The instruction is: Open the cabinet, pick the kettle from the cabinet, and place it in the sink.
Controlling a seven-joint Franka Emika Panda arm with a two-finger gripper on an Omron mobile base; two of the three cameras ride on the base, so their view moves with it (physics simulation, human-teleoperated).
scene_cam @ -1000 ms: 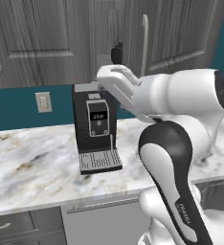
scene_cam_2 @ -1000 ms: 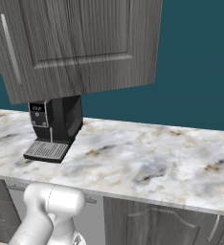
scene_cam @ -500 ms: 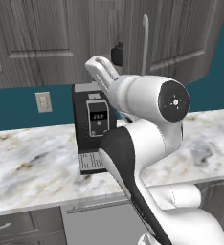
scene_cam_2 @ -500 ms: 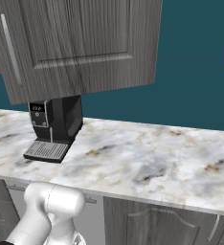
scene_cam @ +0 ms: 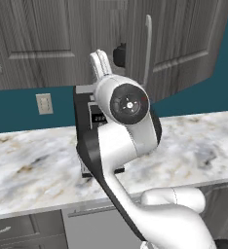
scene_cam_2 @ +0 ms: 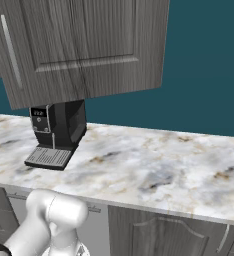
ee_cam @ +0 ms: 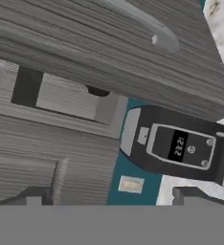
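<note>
The dark grey wood-grain cabinet [scene_cam: 179, 44] hangs above the counter, its right door swung partly out with a silver bar handle [scene_cam: 147, 48]. In the gap between the doors a bit of the glossy black kettle [scene_cam: 119, 55] shows on the shelf. The hand view has it as a dark sliver [ee_cam: 97, 90] under the door's edge. My gripper [ee_cam: 112, 196] is open and holds nothing. It is raised in front of the cabinet, short of the kettle. From the right, the open door [scene_cam_2: 89, 50] hides the inside. The sink is out of view.
A boxy black coffee machine [scene_cam: 89, 116] [scene_cam_2: 56, 132] stands on the marble counter [scene_cam_2: 154, 165] right under the cabinet. A wall outlet [scene_cam: 44, 103] sits on the teal wall to its left. Grey drawers and doors [scene_cam_2: 164, 232] run below the counter.
The arm has swung round in front of the coffee machine, and its big joint now faces the left base camera. The door and kettle have not moved.
</note>
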